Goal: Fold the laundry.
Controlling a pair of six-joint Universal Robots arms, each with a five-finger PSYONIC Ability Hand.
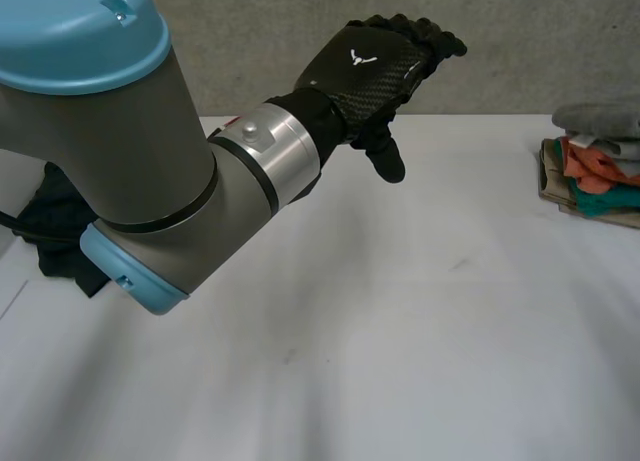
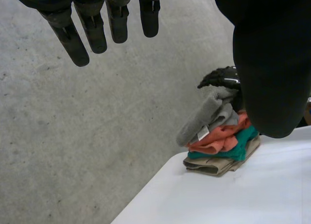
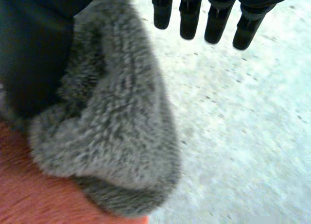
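Observation:
A stack of folded laundry [image 1: 592, 171] sits at the table's far right corner, with a grey fuzzy piece [image 2: 206, 116] on top of orange [image 2: 219, 136], teal [image 2: 245, 139] and beige [image 2: 218, 164] pieces. My right hand [image 3: 217, 20] hovers over the stack with straight fingers reaching past the grey fuzzy piece [image 3: 116, 136]; its thumb lies beside that cloth. The right hand [image 2: 219, 78] also rises just behind the stack in the left wrist view. My left hand [image 1: 380, 61] is raised over the table's far middle, open and empty, its fingers [image 2: 95, 32] straight.
The white table [image 1: 420, 331] spreads bare across the middle and front. A dark crumpled cloth [image 1: 52, 226] lies at the left edge, partly hidden behind my left arm [image 1: 130, 171]. Grey floor [image 2: 97, 136] lies beyond the table's corner.

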